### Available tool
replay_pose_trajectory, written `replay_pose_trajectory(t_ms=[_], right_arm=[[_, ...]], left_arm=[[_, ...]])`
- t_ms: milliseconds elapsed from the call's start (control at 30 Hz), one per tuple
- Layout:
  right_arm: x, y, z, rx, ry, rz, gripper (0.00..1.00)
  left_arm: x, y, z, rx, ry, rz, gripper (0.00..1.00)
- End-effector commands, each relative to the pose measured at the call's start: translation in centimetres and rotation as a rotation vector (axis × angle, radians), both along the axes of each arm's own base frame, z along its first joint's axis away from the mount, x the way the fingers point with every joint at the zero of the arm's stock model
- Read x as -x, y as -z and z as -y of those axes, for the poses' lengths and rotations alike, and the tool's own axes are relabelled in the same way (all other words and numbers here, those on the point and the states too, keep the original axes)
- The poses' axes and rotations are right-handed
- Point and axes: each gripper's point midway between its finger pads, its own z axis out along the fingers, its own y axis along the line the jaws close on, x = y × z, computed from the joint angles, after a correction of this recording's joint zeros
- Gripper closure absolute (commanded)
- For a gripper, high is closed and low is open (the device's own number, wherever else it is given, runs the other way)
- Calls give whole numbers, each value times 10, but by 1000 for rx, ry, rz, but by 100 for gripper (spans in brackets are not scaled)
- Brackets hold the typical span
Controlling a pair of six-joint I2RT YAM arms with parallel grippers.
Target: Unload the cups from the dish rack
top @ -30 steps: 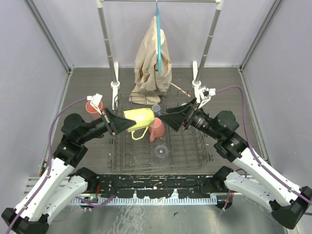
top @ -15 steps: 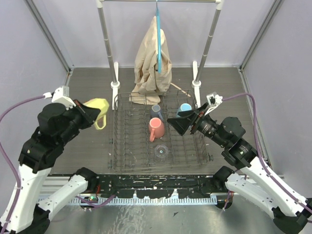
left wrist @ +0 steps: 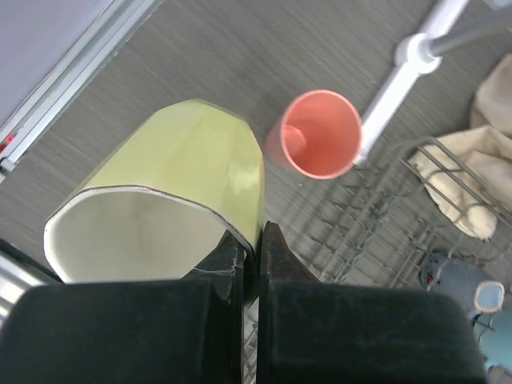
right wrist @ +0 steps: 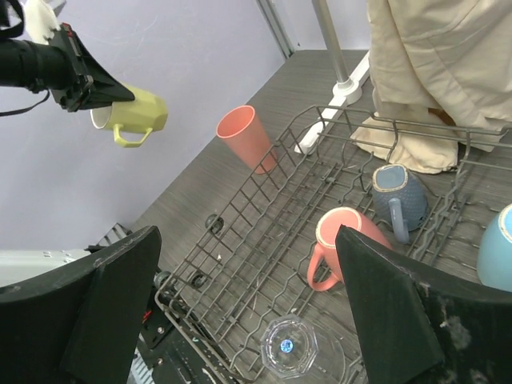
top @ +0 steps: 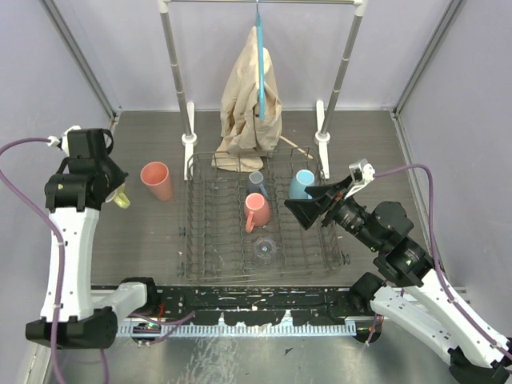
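My left gripper (top: 114,192) is shut on the rim of the pale yellow mug (left wrist: 184,184) and holds it above the table at the far left, left of a salmon-pink cup (top: 157,181) standing on the table. The dark wire dish rack (top: 210,240) holds a salmon-pink mug (top: 256,210), a grey-blue mug (top: 257,181), a light blue mug (top: 302,183) and a clear glass (top: 265,250). My right gripper (top: 308,210) is open and empty, above the rack's right side. The right wrist view shows the yellow mug (right wrist: 132,112) in the left gripper (right wrist: 112,94).
A silver clothes rail with beige cloth (top: 252,96) stands behind the rack, its post feet (top: 190,146) at the rack's far corners. Grey walls close in the left and right sides. A black strip (top: 256,304) runs along the near edge.
My left arm has carried the yellow mug from over the rack out to the far left of the table. My right gripper has drawn back a little toward the right.
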Motion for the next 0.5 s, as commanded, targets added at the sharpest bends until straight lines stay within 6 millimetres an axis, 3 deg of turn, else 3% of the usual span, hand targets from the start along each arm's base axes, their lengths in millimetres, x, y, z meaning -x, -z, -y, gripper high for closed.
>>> replay_pose_trajectory(t_ms=[0, 300, 467], right_arm=[[-2, -9, 9, 16, 38, 62, 4], [-5, -2, 7, 40, 38, 57, 3], [-7, 2, 6, 52, 37, 50, 3]], left_arm=[[-28, -4, -24, 63, -26, 30, 100], [-72, 67, -57, 122, -63, -117, 100], [-98, 93, -59, 171, -31, -163, 100]])
